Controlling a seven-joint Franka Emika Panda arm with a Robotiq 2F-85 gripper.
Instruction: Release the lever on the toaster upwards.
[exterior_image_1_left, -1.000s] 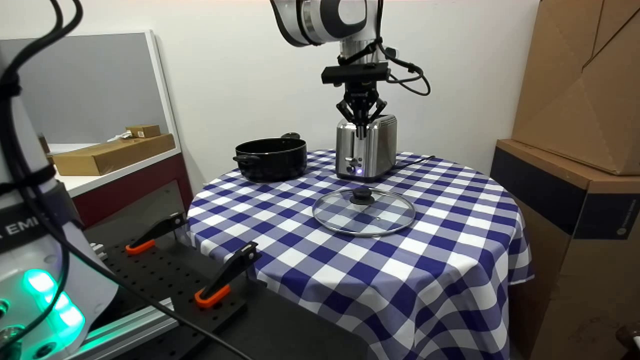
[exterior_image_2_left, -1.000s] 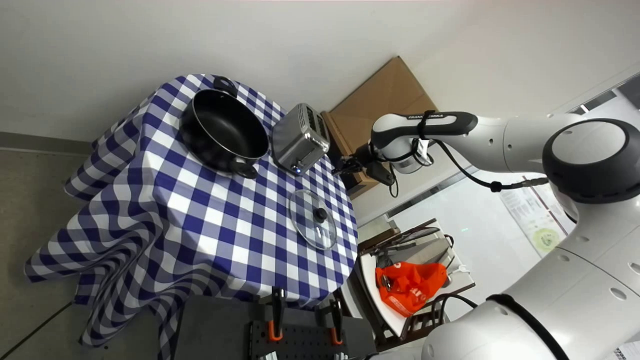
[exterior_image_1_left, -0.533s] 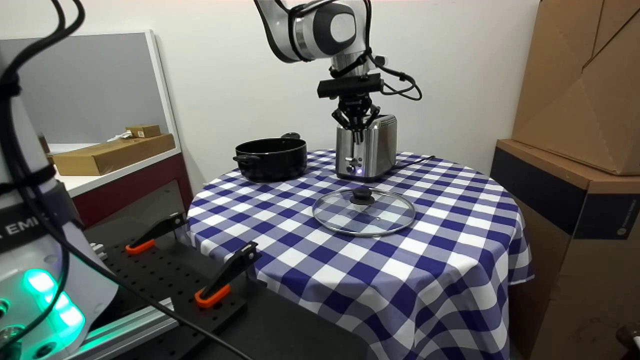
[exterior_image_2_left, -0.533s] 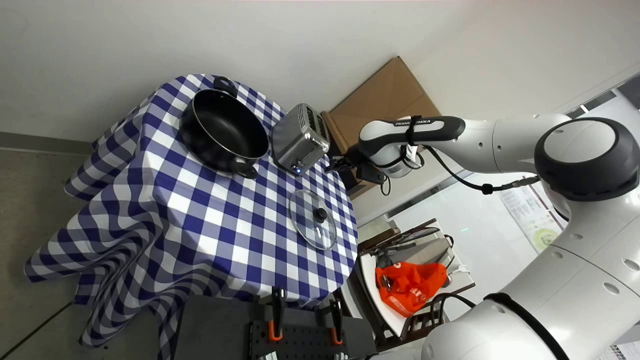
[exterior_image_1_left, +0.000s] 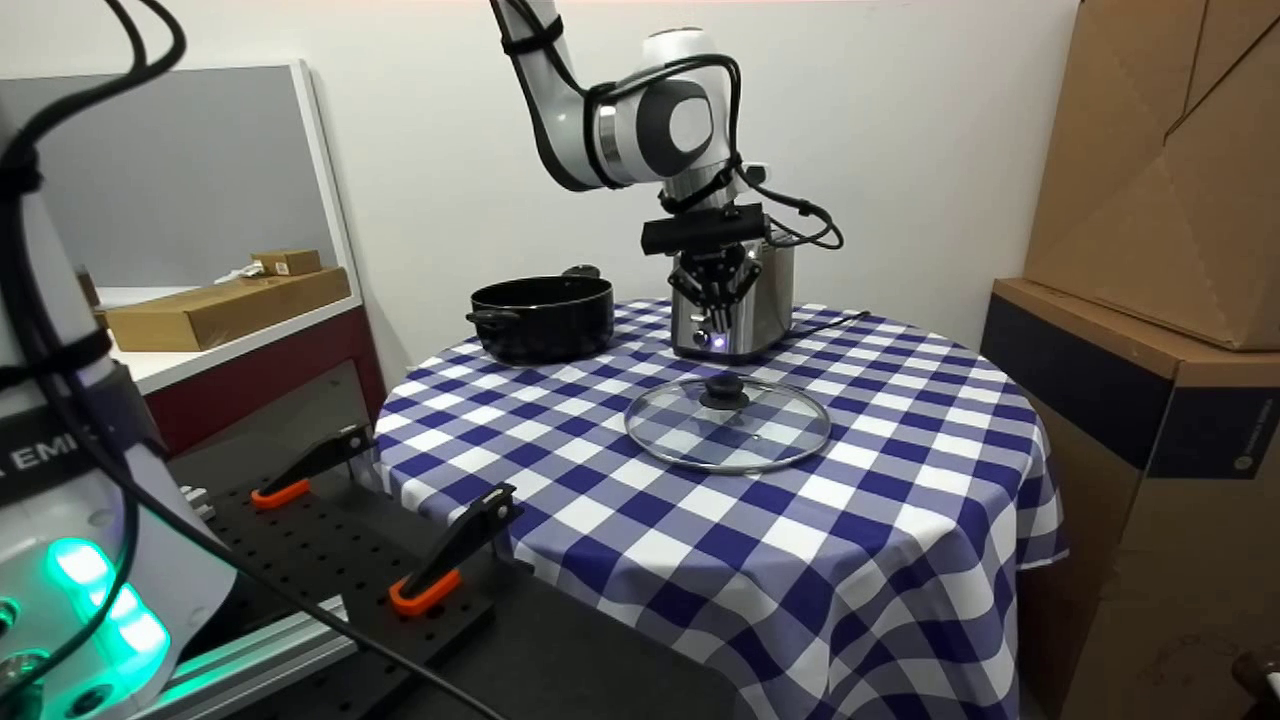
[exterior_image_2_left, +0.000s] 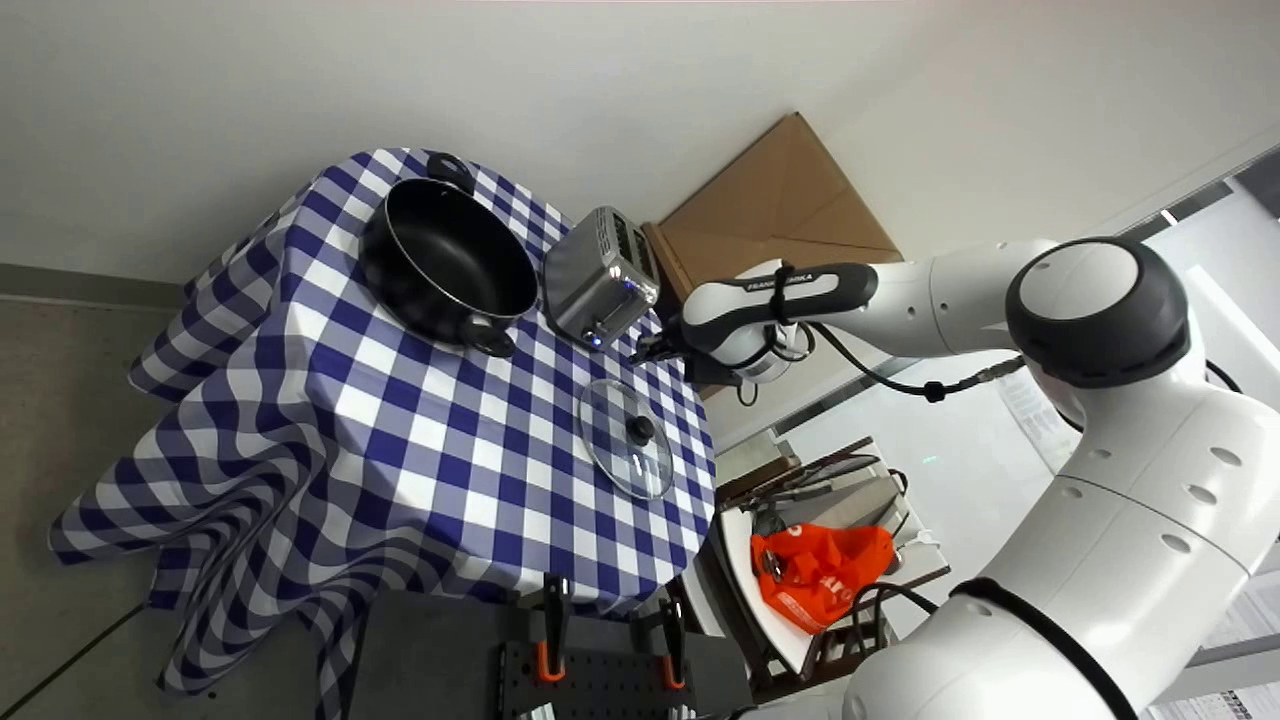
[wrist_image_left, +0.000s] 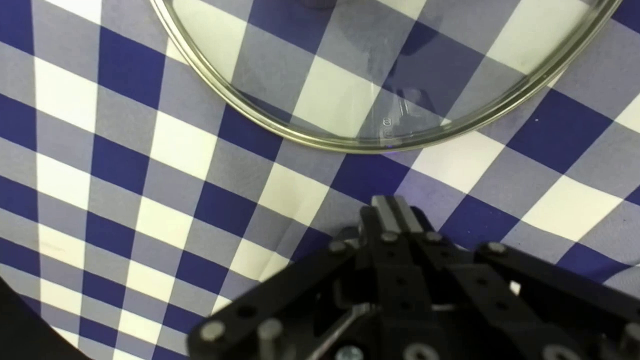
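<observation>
The silver toaster (exterior_image_1_left: 772, 290) stands upright on the checked table; it also shows in an exterior view (exterior_image_2_left: 580, 285). Its lever (exterior_image_1_left: 697, 319) sits low on the front face, above a knob and a glowing light, and is partly hidden by the fingers. My gripper (exterior_image_1_left: 720, 322) points down in front of the toaster's front face, at about lever height. Its fingertips are together with nothing between them in the wrist view (wrist_image_left: 396, 205). In an exterior view the gripper (exterior_image_2_left: 636, 360) appears apart from the toaster front. The toaster does not show in the wrist view.
A glass lid (exterior_image_1_left: 728, 440) with a black knob lies in front of the toaster; its rim also shows in the wrist view (wrist_image_left: 350, 146). A black pot (exterior_image_1_left: 545, 325) stands beside the toaster. Cardboard boxes (exterior_image_1_left: 1150, 400) stand beyond the table. A wall is behind.
My gripper has come down from near the toaster's top to its lower front, and closer to it in an exterior view. It has stayed shut. Toaster, pot and lid have not moved.
</observation>
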